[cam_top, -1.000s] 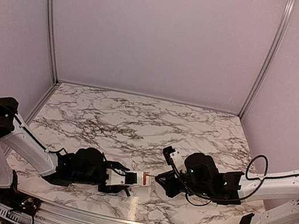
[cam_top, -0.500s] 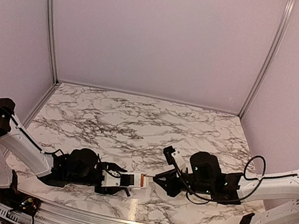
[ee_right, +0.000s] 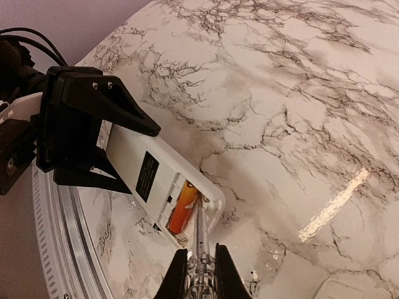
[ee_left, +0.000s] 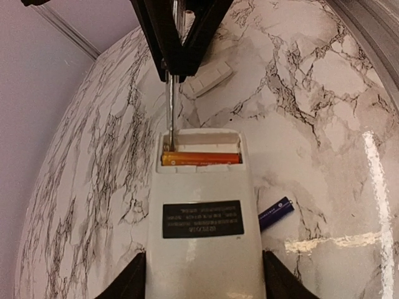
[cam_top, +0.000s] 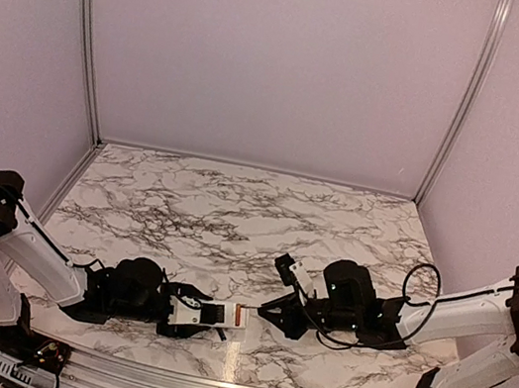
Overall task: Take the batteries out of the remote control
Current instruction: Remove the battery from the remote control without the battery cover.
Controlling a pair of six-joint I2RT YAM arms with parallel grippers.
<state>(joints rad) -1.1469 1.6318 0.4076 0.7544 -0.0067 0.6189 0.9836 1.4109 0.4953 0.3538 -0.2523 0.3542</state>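
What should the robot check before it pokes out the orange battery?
1. Left claw grips the remote: ok.
2. Right claw shut on the thin tool: ok.
3. Cover off the remote: ok.
4. Tool tip at the orange battery's end: ok.
5. Tip wedged under that battery: cannot tell.
6. Blue battery already out: ok, lying on the table beside the remote.

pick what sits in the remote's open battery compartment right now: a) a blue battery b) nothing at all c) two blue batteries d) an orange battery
d: in the left wrist view one orange battery lies in the open compartment of the remote held by the left gripper; the blue battery lies on the table beside it, and the right gripper holds a thin tool at the compartment
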